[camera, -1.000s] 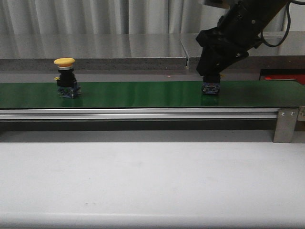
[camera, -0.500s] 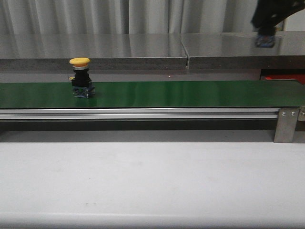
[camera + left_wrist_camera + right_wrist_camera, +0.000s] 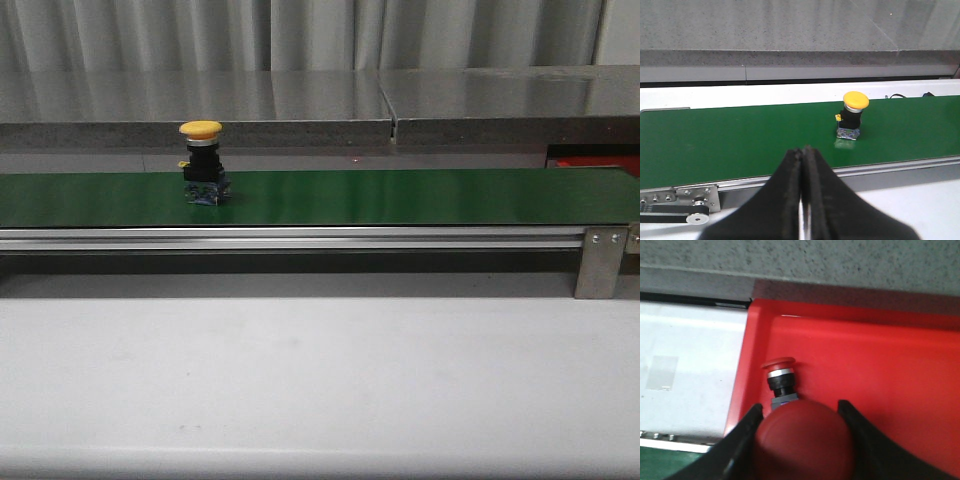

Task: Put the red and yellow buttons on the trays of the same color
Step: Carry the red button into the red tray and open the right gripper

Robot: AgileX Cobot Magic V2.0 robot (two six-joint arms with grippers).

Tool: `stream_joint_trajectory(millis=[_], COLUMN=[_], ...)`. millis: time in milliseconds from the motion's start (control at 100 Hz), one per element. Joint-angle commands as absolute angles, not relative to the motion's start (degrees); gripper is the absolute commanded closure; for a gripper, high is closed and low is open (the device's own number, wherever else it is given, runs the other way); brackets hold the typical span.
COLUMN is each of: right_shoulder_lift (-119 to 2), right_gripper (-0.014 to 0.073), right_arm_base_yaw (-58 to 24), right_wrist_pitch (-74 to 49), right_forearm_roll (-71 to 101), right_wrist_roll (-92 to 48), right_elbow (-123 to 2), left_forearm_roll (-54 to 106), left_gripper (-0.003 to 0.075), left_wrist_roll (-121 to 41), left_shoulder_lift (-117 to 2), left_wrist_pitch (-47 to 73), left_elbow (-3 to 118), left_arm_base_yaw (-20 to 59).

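Right wrist view: red button (image 3: 804, 440) clamped between jaws over red tray (image 3: 890, 370).

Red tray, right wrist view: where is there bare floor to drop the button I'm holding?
The red tray is bare across its middle and the side away from the white surface. It is crowded near the wall beside that white surface, where another red button stands just beyond the held red button in the right gripper. Release away from that wall.
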State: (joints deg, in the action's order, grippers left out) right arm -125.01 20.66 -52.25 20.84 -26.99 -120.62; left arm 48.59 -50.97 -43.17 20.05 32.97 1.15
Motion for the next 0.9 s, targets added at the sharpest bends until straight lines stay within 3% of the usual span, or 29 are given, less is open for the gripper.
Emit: stream_joint_trajectory(millis=[0,890], right_shoulder_lift=[-123.73,-134.86], right_gripper=[0.0448,0.0446], right_arm_base_yaw=[21.32,22.12], right_wrist_pitch=[-47.41,-39.14], right_forearm_roll=[21.96,22.57], right_wrist_roll=[-26.81,-26.81], right_elbow=[-122.68,-126.91], left_forearm_roll=[50.26,50.26], left_gripper=[0.0739,0.0739], left_wrist_roll=[-51.12,-51.12], left_shoulder_lift=[-43.19,-43.19], left_wrist_pitch=[17.30,17.30], left_elbow=[34.61,34.61], left_arm_base_yaw=[1.66,1.66])
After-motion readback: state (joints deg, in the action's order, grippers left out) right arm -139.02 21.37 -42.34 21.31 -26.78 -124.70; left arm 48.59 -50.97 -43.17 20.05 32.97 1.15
